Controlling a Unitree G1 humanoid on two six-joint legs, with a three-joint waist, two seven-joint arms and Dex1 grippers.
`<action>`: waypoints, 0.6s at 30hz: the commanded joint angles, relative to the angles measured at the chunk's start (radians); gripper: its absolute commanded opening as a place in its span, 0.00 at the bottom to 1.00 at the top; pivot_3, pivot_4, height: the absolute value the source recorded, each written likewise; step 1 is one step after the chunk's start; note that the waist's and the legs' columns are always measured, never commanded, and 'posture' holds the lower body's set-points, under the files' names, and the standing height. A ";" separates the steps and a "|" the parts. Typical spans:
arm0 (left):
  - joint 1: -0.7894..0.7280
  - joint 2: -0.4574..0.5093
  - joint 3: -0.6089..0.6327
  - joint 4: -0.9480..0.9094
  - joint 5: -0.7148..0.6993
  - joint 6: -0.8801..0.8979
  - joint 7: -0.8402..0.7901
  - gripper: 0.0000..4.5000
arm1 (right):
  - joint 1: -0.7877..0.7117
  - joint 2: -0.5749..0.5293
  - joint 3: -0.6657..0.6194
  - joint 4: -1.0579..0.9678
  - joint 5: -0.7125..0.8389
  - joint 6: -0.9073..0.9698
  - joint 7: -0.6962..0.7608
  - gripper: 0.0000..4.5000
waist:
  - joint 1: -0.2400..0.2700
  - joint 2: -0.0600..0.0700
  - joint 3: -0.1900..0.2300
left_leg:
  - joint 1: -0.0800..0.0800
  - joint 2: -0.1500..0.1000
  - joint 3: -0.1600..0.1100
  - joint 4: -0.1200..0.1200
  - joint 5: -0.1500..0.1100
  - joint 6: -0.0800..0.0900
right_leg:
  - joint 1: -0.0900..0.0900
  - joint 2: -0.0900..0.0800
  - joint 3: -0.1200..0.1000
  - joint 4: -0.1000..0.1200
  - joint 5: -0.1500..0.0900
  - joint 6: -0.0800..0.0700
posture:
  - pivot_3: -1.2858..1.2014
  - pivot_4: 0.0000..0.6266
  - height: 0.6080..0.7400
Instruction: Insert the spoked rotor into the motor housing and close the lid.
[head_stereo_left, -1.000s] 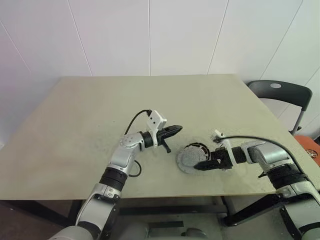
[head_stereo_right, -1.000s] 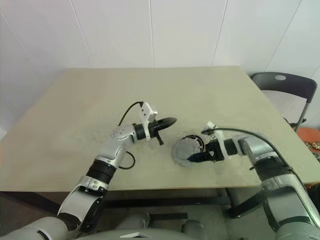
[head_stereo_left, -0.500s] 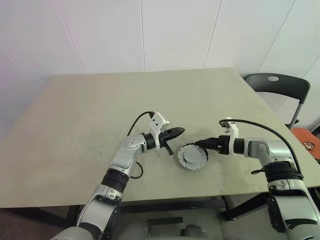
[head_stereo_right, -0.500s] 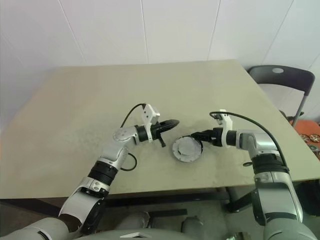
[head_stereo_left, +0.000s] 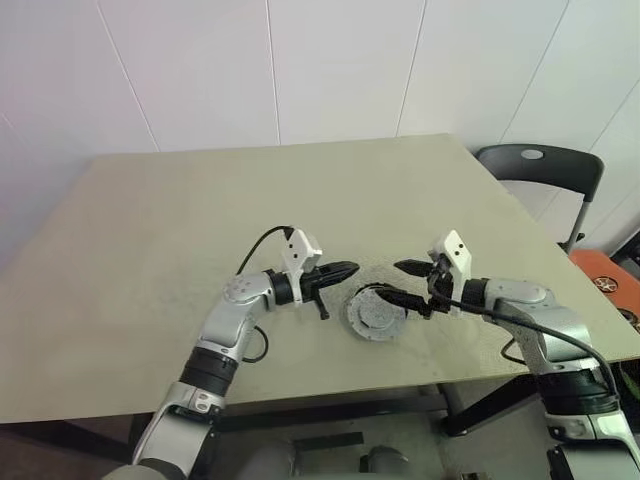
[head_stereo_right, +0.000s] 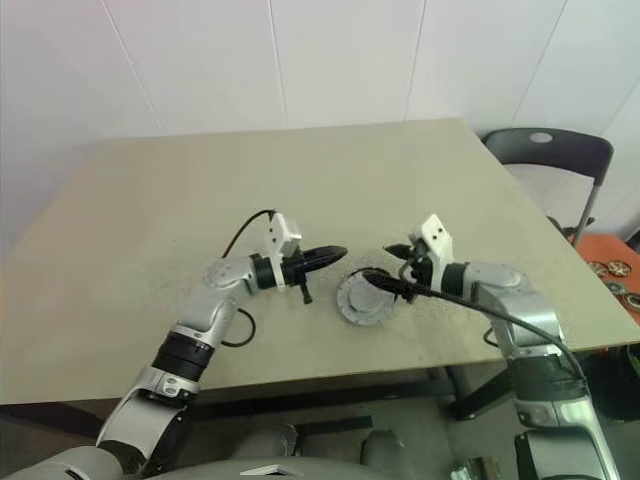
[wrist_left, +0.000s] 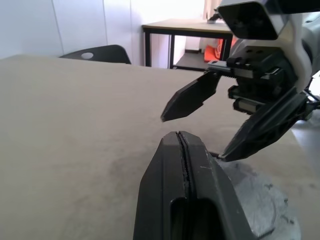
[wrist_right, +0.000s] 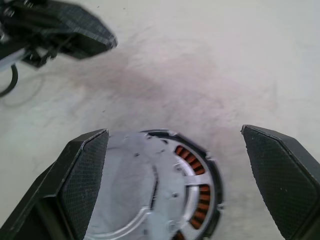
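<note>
Near the table's front edge sits the motor housing, copper windings showing at one side. The grey lid lies on it, shifted off centre. Silver spokes of what looks like the spoked rotor show beside the lid, over the copper. My right gripper hovers open just right of and above the stack, one finger above the other, holding nothing. On the left, my left gripper is shut and empty, level, with its tip pointing at the stack from a short way off.
The beige table stretches wide behind and to the left. A black chair stands off the table's right corner, with an orange object on the floor near it. The stack lies close to the front edge.
My right gripper has lifted off the lid and rolled, so that its fingers now stand one over the other. The left gripper drew back slightly. The camera view has shifted.
</note>
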 joint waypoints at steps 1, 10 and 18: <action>0.004 0.025 0.012 -0.044 -0.018 -0.001 -0.017 0.00 | 0.021 -0.025 0.035 -0.078 -0.028 -0.031 -0.001 0.99 | -0.001 0.000 0.000 | 0.000 0.000 0.000 0.000 0.000 0.000 | 0.000 0.000 0.000 0.000 0.000 0.000 | 0.52 0.00 1.00; 0.079 0.119 -0.019 -0.157 -0.004 0.017 -0.061 0.00 | 0.049 -0.028 0.074 -0.094 -0.061 -0.032 -0.031 1.00 | 0.000 0.000 0.000 | 0.000 0.001 0.000 -0.001 0.000 0.000 | -0.004 0.000 0.000 0.000 0.000 0.000 | 0.52 0.00 1.00; 0.093 0.131 -0.016 -0.133 0.007 0.012 -0.029 0.00 | 0.067 -0.041 0.086 -0.115 -0.050 -0.061 0.006 1.00 | 0.000 0.000 0.000 | 0.000 0.001 0.000 -0.001 0.000 0.000 | -0.004 0.000 0.000 0.000 0.000 0.000 | 0.52 0.00 1.00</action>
